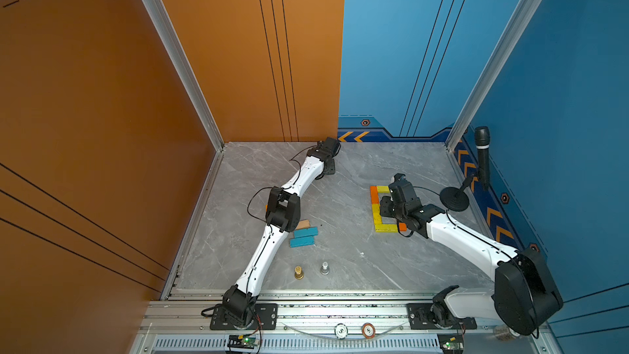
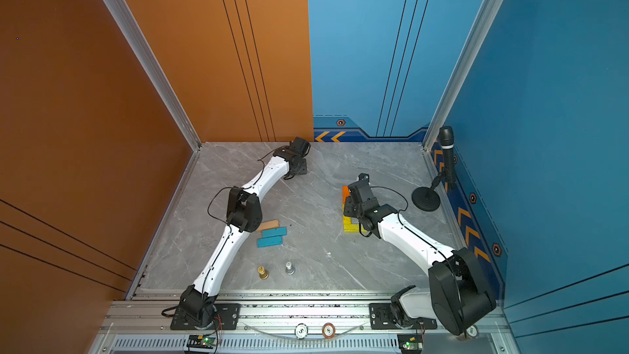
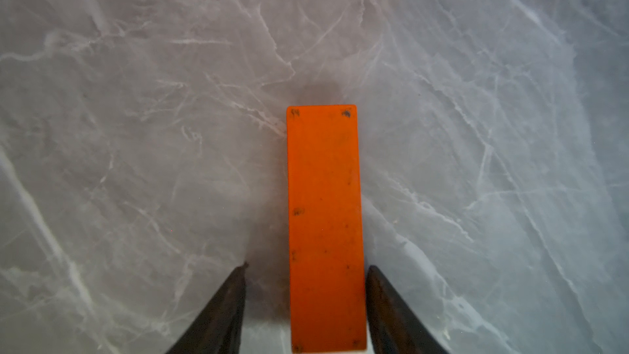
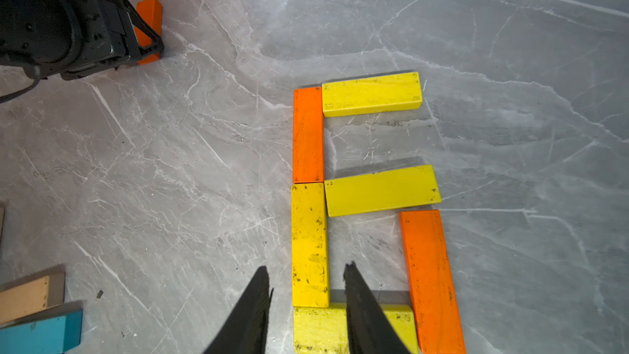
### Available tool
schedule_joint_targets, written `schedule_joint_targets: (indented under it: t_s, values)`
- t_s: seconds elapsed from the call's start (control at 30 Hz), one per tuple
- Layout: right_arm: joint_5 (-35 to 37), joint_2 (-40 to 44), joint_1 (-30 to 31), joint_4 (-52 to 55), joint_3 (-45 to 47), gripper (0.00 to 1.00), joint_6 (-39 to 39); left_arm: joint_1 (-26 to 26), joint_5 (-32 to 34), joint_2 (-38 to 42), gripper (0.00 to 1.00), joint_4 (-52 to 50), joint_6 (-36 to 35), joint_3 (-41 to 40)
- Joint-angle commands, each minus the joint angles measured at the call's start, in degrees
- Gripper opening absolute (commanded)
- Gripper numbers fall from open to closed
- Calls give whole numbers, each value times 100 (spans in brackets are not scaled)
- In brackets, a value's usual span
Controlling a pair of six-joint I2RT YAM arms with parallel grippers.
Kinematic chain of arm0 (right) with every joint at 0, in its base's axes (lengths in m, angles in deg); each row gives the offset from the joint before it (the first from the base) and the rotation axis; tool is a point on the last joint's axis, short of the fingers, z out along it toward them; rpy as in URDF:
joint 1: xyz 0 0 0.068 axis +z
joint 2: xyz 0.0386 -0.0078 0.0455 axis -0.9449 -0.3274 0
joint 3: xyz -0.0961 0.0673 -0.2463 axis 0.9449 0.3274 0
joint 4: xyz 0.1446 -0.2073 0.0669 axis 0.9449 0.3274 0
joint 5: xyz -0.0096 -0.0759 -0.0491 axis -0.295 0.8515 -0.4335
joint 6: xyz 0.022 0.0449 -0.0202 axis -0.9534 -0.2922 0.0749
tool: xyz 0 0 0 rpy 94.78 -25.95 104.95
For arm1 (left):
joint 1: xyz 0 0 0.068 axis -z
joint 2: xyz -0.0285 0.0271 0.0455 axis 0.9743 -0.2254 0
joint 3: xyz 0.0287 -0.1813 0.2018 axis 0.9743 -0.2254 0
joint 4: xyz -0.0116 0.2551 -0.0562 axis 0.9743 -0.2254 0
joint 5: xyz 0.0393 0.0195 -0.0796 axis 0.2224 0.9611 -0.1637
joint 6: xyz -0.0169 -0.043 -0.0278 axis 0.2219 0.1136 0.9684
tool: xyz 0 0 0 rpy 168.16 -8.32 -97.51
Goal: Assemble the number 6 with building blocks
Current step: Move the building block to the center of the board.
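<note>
The left gripper [image 3: 307, 265] points down at a slant, jaws partly apart around an orange block [image 3: 325, 216]: one finger [image 3: 384, 301] just beside its edge, a gap at the other. That block sits at the back middle of the table [image 3: 136, 131], well away from the teal blocks [image 1: 305, 232], long axis running out along the fingers. The right gripper [image 4: 307, 265], elbow raised, stands narrowly apart well above the laid figure [image 4: 381, 190], aligned lengthwise.
</note>
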Motion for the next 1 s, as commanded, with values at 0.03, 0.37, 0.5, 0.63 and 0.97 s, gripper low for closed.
schedule_joint_targets:
  t_s: [0.03, 0.37, 0.5, 0.63, 0.97]
  values:
    - [2, 212, -86, 153, 35, 38, 21, -47, -140, -149, 49, -221, -19, -181]
    - [-66, 357, -233, 259, 118, 38, 73, 58, -274, 463, 22, -219, -104, -824]
    - [-109, 353, -389, 251, 176, 38, 131, 196, -286, 1099, 22, -211, 188, -1696]
    - [-159, 377, -500, 238, 234, 38, 149, 459, -143, 1665, 22, -192, 420, -2572]
    - [-246, 572, -562, 171, 475, 38, 144, 1022, -252, 2955, 28, 551, 1120, -4953]
